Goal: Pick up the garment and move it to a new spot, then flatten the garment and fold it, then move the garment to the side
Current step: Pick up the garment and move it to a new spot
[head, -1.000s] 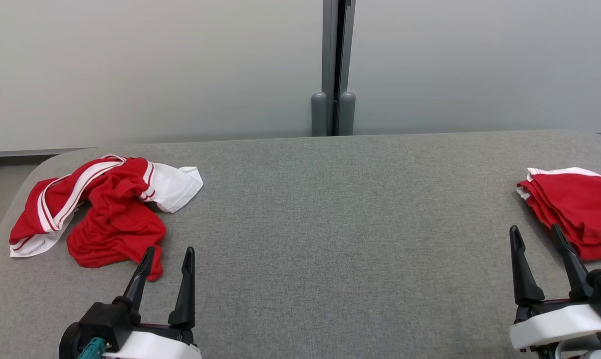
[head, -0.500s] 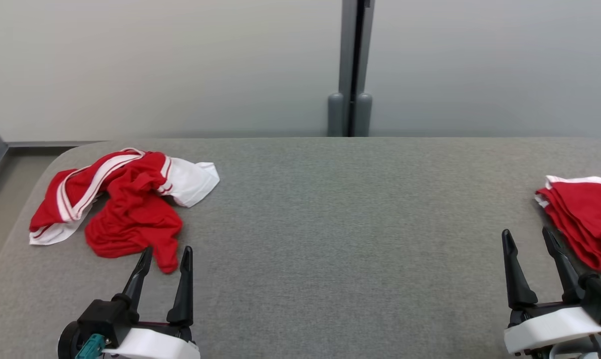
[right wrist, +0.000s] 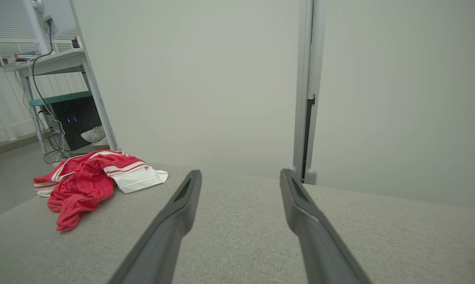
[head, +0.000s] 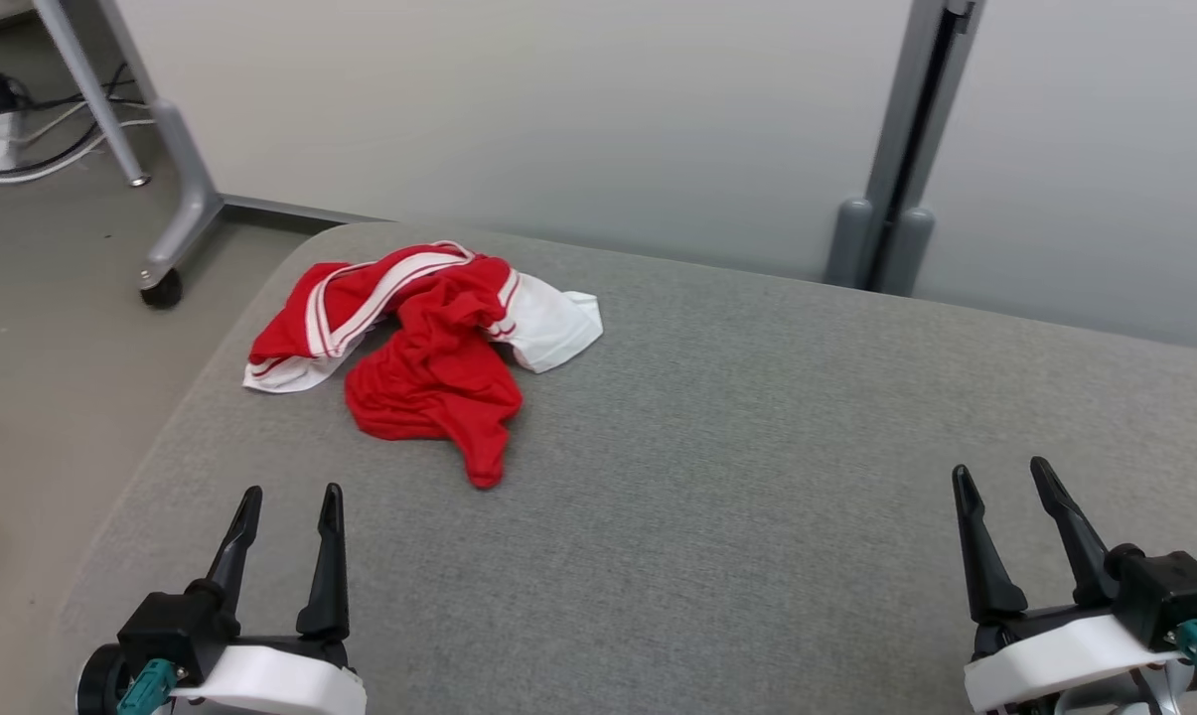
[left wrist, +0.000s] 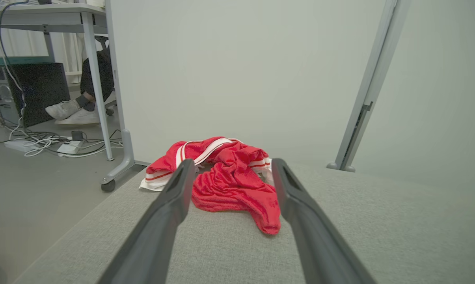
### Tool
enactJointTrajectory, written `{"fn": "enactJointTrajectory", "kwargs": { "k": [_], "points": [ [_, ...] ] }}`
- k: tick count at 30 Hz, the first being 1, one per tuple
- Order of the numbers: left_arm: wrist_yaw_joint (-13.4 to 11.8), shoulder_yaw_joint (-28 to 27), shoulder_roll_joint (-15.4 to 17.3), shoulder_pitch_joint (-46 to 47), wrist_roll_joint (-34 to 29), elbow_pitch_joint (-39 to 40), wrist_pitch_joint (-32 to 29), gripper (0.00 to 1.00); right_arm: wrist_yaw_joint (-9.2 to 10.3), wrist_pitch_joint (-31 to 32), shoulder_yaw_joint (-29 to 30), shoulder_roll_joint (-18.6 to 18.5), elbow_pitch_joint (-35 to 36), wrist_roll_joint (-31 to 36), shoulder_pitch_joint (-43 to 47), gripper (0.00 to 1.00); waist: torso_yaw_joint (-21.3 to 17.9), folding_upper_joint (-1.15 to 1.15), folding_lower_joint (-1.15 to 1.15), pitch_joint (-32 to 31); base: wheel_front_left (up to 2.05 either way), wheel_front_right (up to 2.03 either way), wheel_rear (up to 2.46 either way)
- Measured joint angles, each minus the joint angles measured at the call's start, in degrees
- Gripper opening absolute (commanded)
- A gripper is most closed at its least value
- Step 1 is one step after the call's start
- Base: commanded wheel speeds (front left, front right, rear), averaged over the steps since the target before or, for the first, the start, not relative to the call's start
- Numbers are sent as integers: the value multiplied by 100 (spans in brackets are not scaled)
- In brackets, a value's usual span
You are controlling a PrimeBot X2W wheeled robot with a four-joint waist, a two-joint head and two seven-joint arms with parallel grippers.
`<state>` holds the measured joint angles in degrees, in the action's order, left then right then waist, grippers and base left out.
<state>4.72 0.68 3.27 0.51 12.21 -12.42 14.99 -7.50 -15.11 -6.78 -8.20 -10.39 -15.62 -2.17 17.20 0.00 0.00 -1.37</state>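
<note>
Light was bright, even and soft across every view. The garment (head: 429, 348) threw just a thin shadow along its edge. In my left wrist view the post (left wrist: 367, 90) at two o'clock leaned, and my near fingers (left wrist: 162, 225) looked slightly blurred.

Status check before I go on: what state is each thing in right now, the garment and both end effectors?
Red and white fabric garment: crumpled heap, unfolded, lying loose on the grey fabric-covered table near its far left corner.
Left end effector: open, empty, short of the garment.
Right end effector: open, empty, above bare table.
</note>
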Motion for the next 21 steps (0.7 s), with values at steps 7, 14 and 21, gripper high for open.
{"fn": "enactJointTrajectory", "kwargs": {
  "k": [7,14,21],
  "points": [
    [-85,-23,-7,-95,-8,31,0,100,0,-2,-75,44,-44,-4,-55,100,542,0,0,-37,0,0,0],
    [-100,-13,-11,-112,-8,57,0,100,0,-2,-129,56,-74,-3,-64,100,704,0,0,-58,0,0,0],
    [-82,30,-15,-88,48,46,-32,100,0,-2,-213,66,-97,4,-118,100,555,0,0,7,0,0,0]
  ]
}}
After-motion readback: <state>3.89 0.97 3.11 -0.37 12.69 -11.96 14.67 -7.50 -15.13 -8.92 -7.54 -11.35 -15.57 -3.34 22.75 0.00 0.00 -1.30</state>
